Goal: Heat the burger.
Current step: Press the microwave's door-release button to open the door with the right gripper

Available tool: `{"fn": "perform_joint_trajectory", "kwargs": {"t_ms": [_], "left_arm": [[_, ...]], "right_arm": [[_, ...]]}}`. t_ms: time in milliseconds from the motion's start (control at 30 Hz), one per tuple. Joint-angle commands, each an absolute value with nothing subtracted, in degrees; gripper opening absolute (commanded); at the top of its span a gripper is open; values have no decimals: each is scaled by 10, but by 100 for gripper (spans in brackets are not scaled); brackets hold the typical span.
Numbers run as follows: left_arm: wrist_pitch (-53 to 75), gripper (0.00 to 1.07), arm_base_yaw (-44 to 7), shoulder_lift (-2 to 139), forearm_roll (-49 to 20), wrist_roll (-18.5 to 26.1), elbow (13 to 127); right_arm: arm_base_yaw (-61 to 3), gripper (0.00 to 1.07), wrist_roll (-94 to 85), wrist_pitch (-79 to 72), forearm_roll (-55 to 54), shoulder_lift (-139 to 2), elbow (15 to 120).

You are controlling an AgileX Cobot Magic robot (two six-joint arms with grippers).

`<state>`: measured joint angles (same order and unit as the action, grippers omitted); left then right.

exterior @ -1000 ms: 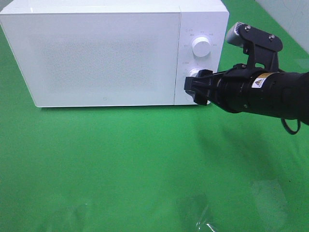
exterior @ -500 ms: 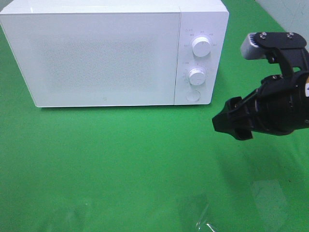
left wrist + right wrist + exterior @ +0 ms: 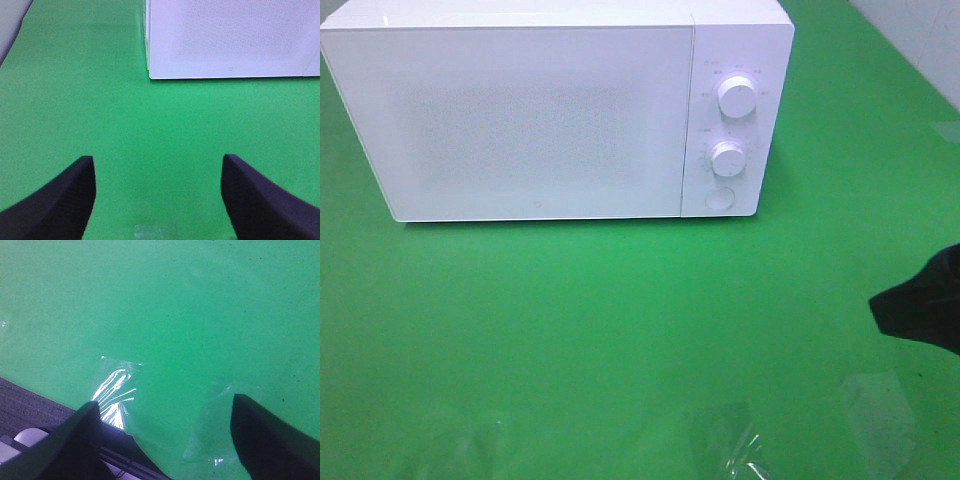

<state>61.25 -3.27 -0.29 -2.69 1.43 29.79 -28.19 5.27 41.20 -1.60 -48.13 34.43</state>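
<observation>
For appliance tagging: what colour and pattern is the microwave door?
White microwave door with fine grey dot mesh; clearest in exterior high view.

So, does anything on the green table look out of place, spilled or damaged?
Nothing looks spilled or damaged. The white box-shaped microwave stands level with its door shut. Only some clear shiny film patches lie on the green tablecloth near the front, catching glare. No burger is in view.
</observation>
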Motion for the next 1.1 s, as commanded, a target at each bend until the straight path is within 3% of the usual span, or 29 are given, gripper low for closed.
{"fn": "perform_joint_trajectory", "kwargs": {"t_ms": [33, 233, 367, 667, 1100], "left_arm": [[614, 65, -32, -12, -32, 14, 297], [614, 65, -32, -12, -32, 14, 297], [614, 65, -32, -12, -32, 14, 297], [614, 65, -32, -12, -32, 14, 297], [614, 65, -32, -12, -32, 14, 297]], "right_arm": [[-279, 68, 44, 438, -4, -433, 345], [-274, 70, 56, 471, 47, -315, 345], [-207, 80, 69, 513, 64, -250, 345], [-85, 76, 50, 531, 68, -125, 336], [-29, 76, 50, 549, 50, 0, 283]]}}
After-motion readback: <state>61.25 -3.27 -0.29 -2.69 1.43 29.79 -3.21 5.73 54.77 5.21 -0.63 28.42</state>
